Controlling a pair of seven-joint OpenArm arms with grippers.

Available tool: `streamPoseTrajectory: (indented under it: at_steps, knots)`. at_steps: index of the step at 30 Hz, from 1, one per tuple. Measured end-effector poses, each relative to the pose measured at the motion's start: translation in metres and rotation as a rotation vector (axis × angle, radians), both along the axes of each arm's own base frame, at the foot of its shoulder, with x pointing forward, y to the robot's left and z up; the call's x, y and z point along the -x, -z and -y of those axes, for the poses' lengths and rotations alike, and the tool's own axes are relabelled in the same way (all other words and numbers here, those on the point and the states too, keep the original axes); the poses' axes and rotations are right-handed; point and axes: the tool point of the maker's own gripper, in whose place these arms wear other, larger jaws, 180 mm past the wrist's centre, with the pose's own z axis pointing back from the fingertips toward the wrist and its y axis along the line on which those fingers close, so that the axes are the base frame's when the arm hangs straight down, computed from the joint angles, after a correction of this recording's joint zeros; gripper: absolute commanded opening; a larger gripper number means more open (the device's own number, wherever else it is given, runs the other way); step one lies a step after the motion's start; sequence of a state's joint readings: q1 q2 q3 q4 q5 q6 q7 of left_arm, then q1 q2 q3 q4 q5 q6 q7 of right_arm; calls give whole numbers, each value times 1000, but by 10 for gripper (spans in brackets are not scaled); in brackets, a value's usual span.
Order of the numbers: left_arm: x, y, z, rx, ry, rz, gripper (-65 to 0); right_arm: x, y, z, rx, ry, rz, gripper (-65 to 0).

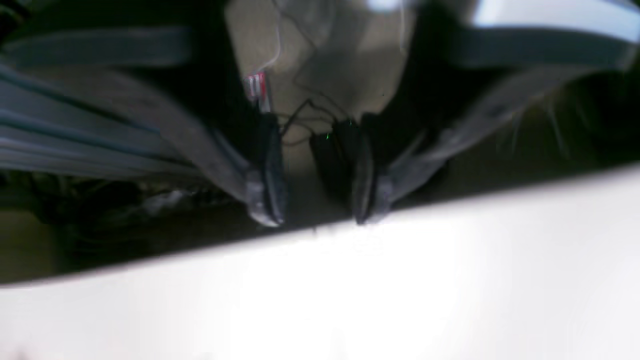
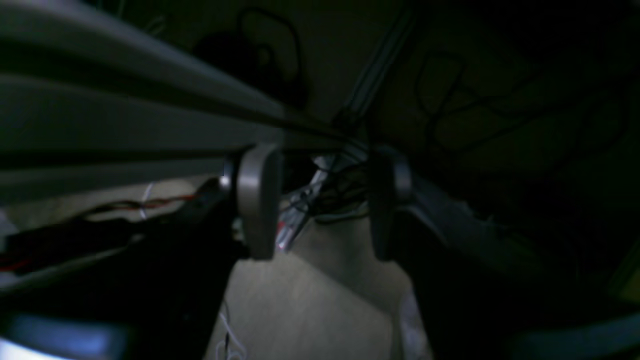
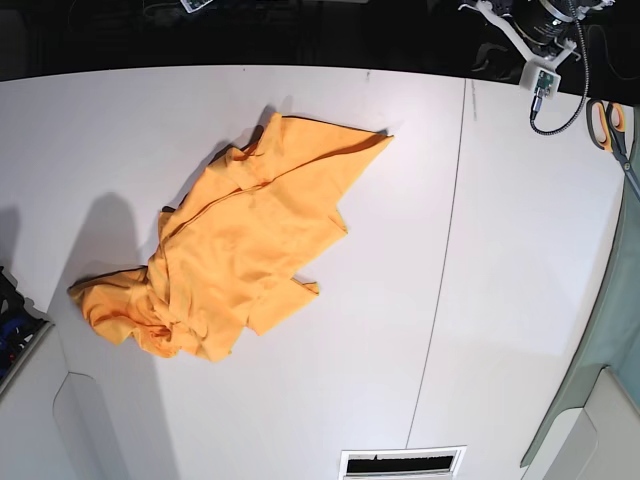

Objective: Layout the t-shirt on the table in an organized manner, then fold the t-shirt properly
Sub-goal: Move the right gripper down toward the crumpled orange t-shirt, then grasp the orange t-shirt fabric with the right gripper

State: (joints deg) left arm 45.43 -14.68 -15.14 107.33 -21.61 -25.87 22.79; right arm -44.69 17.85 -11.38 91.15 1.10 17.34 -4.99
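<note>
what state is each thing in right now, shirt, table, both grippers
t-shirt: crumpled in a heap, not laid flat, unfolded
table: shirt lying on it, nothing gripping the shirt
left gripper: open, empty, by the table edge
right gripper: open, empty, off the table

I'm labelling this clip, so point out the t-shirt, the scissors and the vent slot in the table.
t-shirt (image 3: 245,235): base view, middle of the crumpled orange body.
scissors (image 3: 604,120): base view, orange handles at the right edge.
vent slot (image 3: 402,464): base view, dark opening at the table's (image 3: 500,300) near edge.
</note>
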Motion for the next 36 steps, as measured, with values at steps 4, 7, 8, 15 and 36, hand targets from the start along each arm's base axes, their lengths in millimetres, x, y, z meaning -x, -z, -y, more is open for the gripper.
streamPoseTrajectory:
  at_steps: [4,7,8,15,36]
  knots:
    - [-24,-34,13,40,84,106,-327,-33,-27,-8,-40,-7,105,-370]
    - [-35,-46,17,35,129,141,-327,-76,-50,-10,-60,22,223,-370]
    - [-40,-50,17,29,139,156,-327,-91,-57,-10,-66,41,259,-370]
    - [-51,-54,30,27,241,170,-327,-202,-78,18,36,256,405,-370]
    - [-87,1,42,50,286,105,-327,-342,-77,70,61,580,458,-275]
